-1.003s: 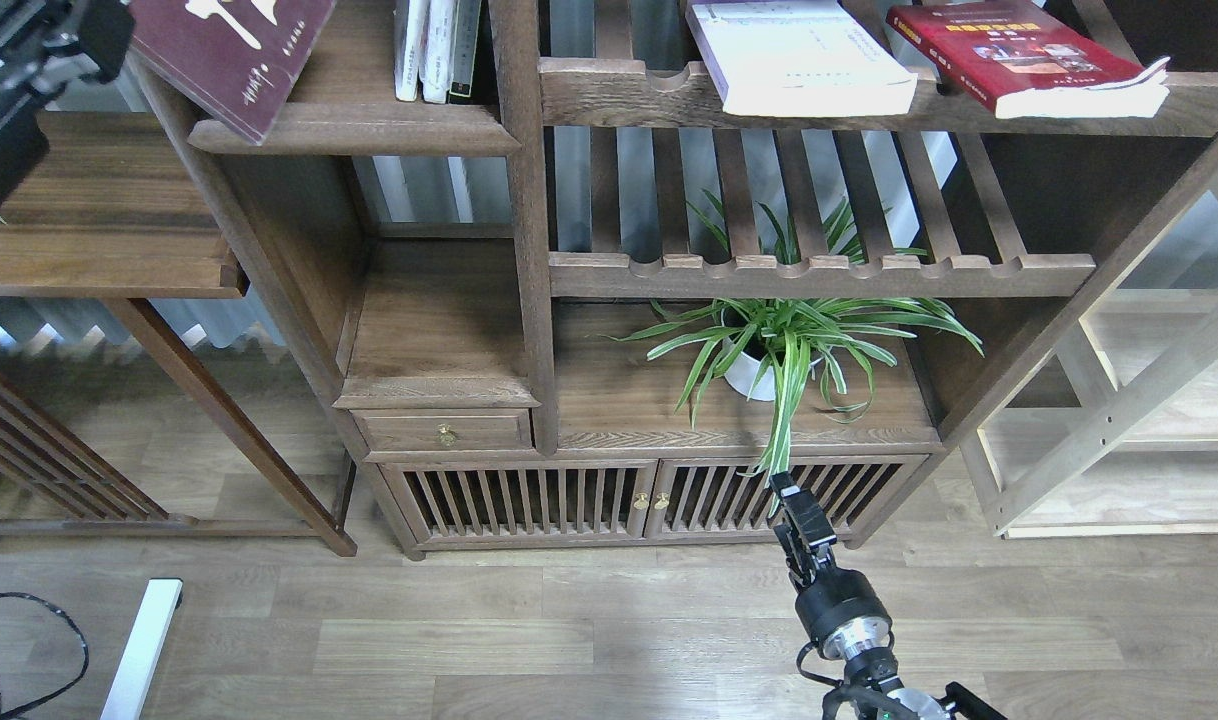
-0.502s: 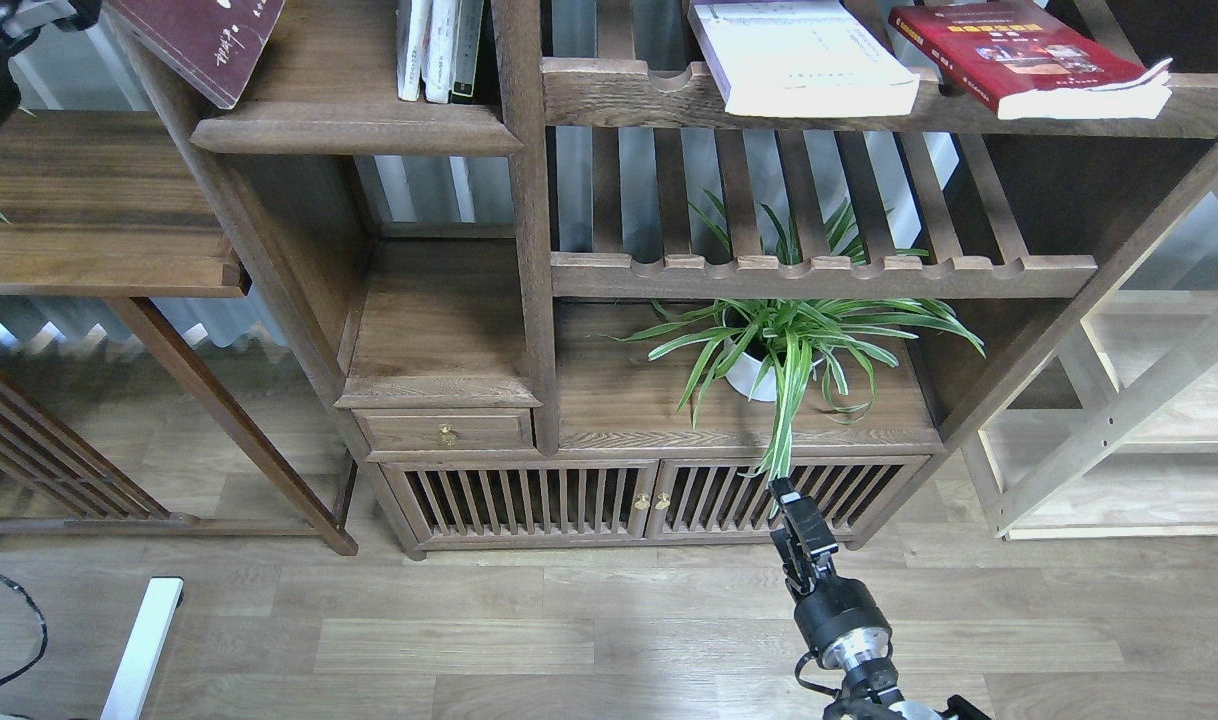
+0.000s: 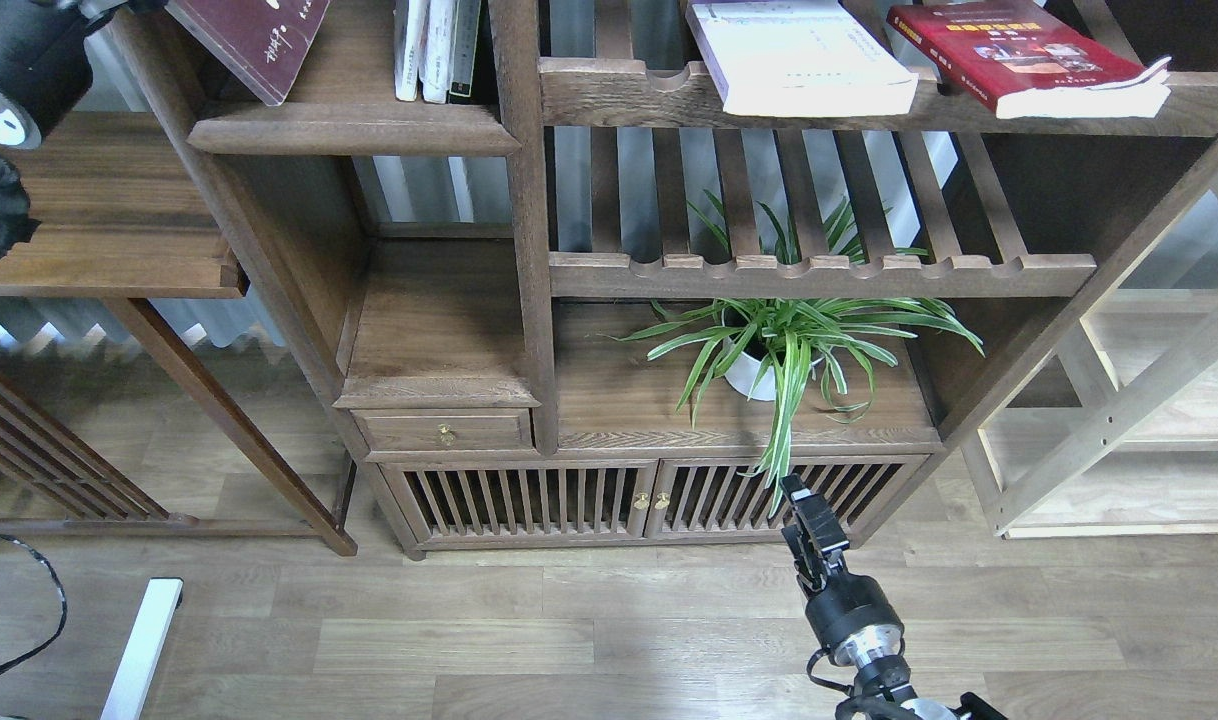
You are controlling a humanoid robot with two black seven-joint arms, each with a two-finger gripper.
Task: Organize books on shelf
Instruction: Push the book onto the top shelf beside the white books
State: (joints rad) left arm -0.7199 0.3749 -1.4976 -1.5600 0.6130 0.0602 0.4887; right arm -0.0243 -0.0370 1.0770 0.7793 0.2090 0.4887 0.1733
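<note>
Head view, your stock: maroon book [image 3: 259, 40] tilted at the left end of the solid shelf [image 3: 354, 128], its lower corner near the moulded front edge, with upright volumes [image 3: 437, 50] toward the shelf's right end; white book [image 3: 799, 55] and red book [image 3: 1029, 55] lie flat, overhanging the front rail of the top slatted rack [image 3: 869, 105]. Your left arm [image 3: 14, 70] enters at the top-left corner, gripper out of frame. Your right gripper [image 3: 807, 510] hangs before the cabinet doors [image 3: 659, 500]; whether its fingers are parted, you cannot tell.
</note>
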